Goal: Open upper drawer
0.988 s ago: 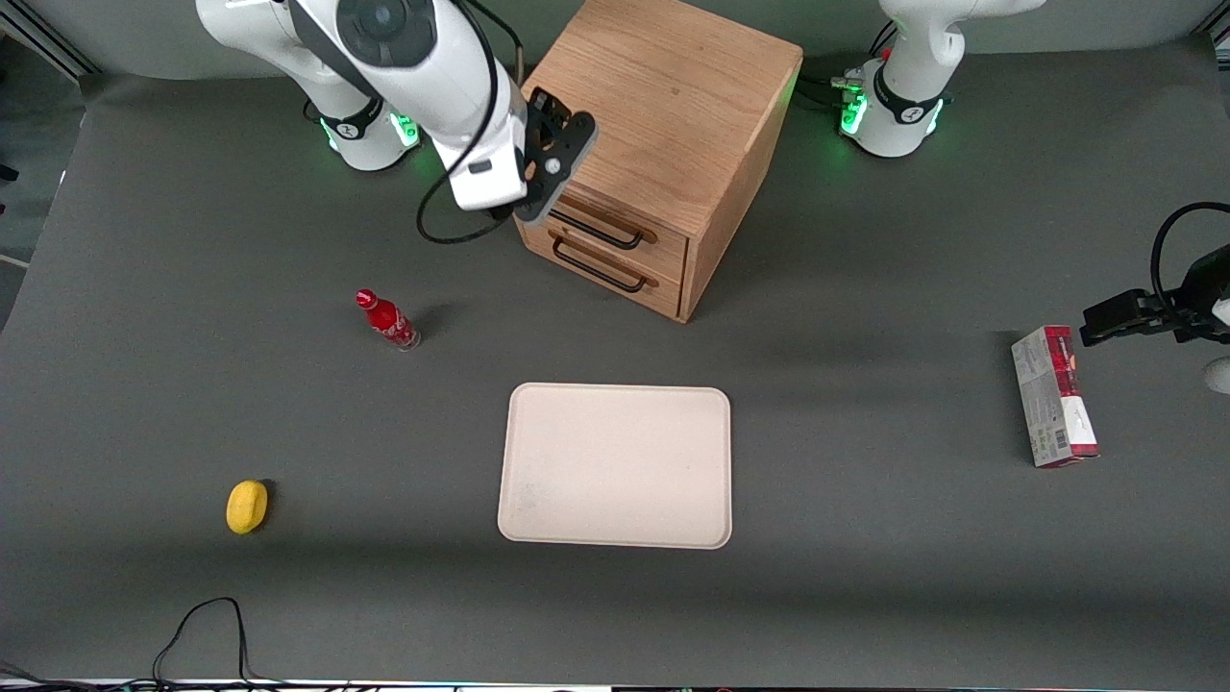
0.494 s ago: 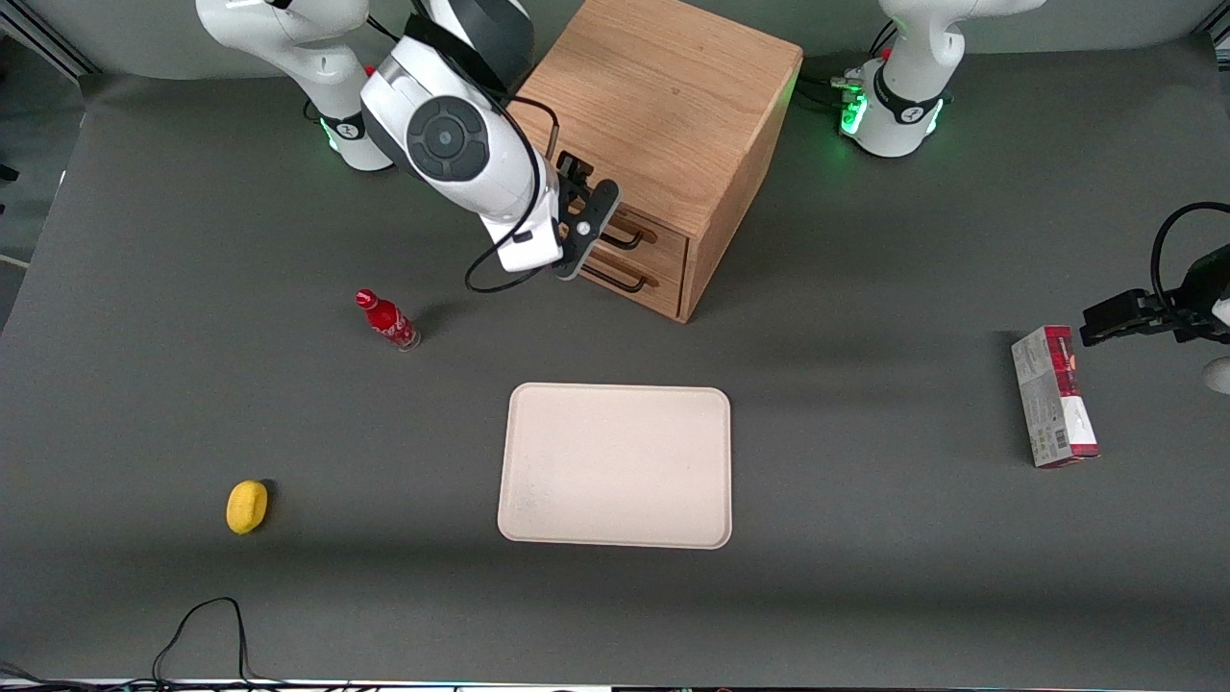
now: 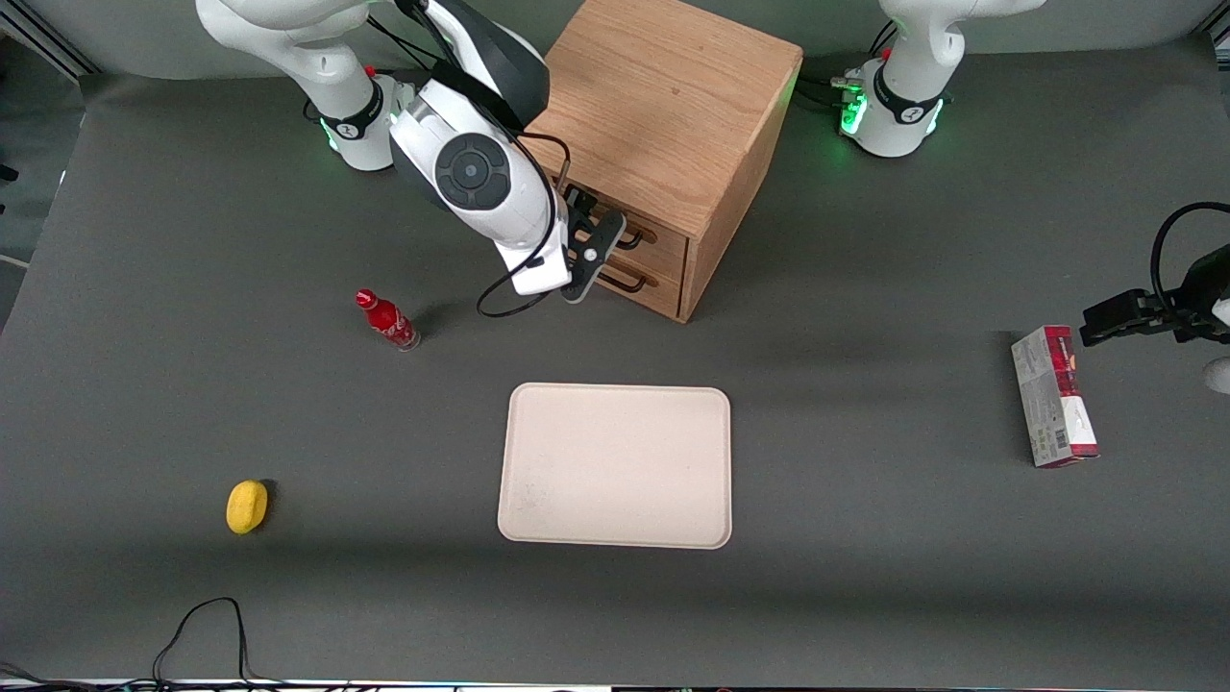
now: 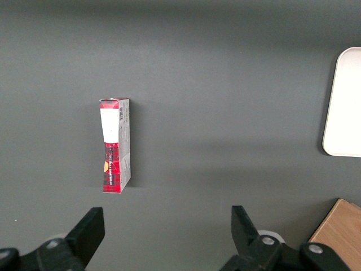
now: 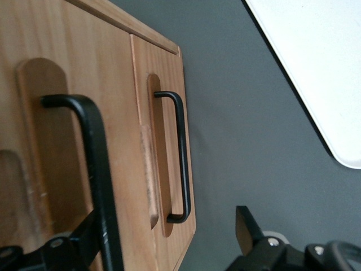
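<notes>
Standing just farther from the front cam than the gripper [image 3: 598,252], boxy light oak cabinet [image 3: 663,106] has both drawers flush, so nothing pulled yet. Upper drawer [image 5: 62,141] w/ its wide black wire handle [image 5: 96,164] sits right at the black two-finger gripper, fingers spread, handle close by one finger [image 5: 84,237]; no grasp yet. Approach nearly done, closing & pulling left. Open grey table [image 3: 615,336] nearer the cam, up to the cream rectangular tray [image 3: 615,466], gives pull room.

Right arm reaches down from upper left of the front view, wrist angled toward frame centre. Its gripper [image 3: 598,252] sits upper centre; fingers [image 5: 248,228] spread apart in the wrist view, nothing held between them.
</notes>
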`<action>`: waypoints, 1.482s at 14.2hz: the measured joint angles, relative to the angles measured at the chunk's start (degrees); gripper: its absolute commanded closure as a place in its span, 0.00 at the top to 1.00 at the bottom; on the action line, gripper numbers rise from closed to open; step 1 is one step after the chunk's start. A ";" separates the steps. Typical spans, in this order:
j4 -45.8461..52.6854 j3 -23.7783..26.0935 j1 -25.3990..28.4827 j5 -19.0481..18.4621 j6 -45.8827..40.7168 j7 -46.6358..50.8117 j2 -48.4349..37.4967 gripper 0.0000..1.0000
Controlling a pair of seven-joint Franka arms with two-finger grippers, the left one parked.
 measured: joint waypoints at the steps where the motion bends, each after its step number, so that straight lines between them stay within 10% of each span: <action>1: 0.01 0.11 0.10 -0.64 0.17 0.00 0.36 1.00; 8: 4.90 -2.71 -0.86 -8.13 1.21 -0.77 2.73 1.00; 21: 21.54 -15.15 -2.34 -9.67 -0.14 -11.49 10.71 1.00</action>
